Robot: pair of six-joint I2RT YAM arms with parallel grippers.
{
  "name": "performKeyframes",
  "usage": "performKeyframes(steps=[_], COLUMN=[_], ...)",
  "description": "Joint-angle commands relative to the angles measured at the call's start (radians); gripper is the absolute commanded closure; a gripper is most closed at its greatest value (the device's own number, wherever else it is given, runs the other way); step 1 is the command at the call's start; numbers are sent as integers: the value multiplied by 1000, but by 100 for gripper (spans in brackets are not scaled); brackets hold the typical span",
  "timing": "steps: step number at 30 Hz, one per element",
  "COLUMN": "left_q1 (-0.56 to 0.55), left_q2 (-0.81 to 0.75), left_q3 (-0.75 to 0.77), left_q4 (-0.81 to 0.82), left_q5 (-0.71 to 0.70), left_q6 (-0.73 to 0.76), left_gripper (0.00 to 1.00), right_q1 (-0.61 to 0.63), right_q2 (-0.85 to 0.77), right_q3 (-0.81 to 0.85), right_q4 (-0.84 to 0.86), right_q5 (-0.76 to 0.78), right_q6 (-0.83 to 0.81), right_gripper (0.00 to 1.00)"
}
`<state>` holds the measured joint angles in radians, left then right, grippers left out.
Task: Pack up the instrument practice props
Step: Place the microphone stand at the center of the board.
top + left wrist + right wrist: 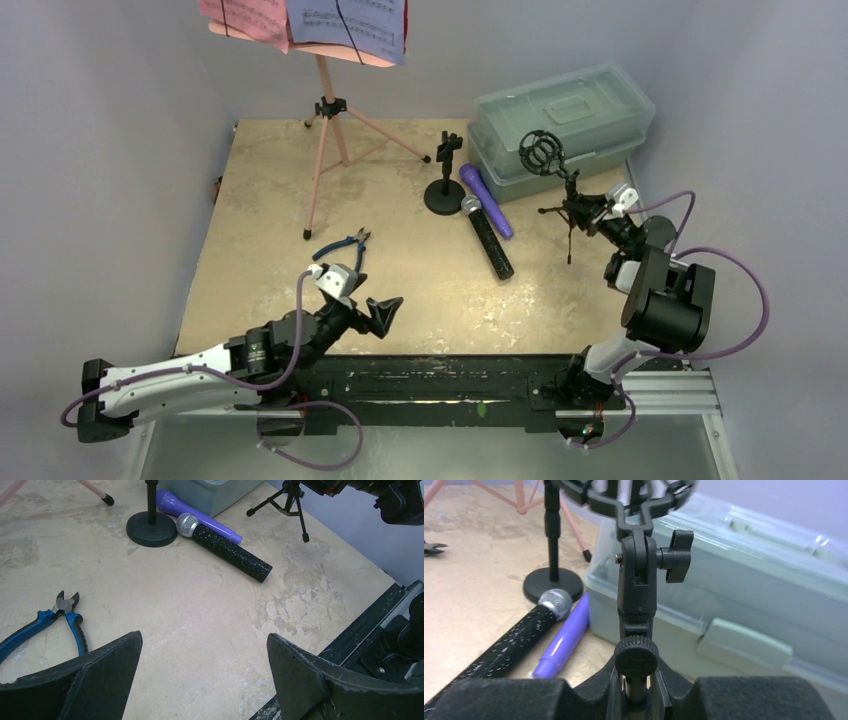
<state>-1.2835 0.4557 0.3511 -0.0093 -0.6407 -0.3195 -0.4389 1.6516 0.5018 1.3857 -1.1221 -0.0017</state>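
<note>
My right gripper (590, 212) (636, 690) is shut on the stem of the tripod mic support (545, 152) (637, 580), whose ring cradle leans toward the box. The purple mic (487, 200) (564, 637) and the black silver-headed mic (487, 240) (227, 550) lie side by side on the table. A round-base mic support (444, 190) (151, 529) stands just left of them. The pink music rack (325, 130) stands at the back left with printed sheets (345, 25) on it. My left gripper (385, 312) (205, 670) hangs open over bare table near the front edge, holding nothing.
Blue-handled pliers (342, 247) (50, 622) lie just behind my left gripper. A translucent greenish lidded box (560, 120) (749, 595) sits shut at the back right, right behind the held support. Grey walls close in both sides.
</note>
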Motion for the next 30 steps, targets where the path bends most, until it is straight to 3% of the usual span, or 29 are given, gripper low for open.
performKeyframes(steps=[1,3,5,19,30], left_q1=[0,0,0,0,0], left_q2=[-28,-30,-28,-55,-44], left_q3=[16,15,15,12,15], left_q4=[12,14,15,11,11], left_q5=[-10,-8,-4,7,2], left_q6=[-1,-3,-4,-18,-13], left_gripper=[5,5,5,5,5], right_q1=[-3,-4,-3,-10,-14], right_q2=[-123,-136,-126,26,96], right_q3=[138,221,266,505,579], right_q4=[-438,-739,-864,-1284,-1547], right_q5=[58,69,58,65,144], right_q6=[-340,-510,-542,-547,-791], right_gripper=[74,73,72,72,51])
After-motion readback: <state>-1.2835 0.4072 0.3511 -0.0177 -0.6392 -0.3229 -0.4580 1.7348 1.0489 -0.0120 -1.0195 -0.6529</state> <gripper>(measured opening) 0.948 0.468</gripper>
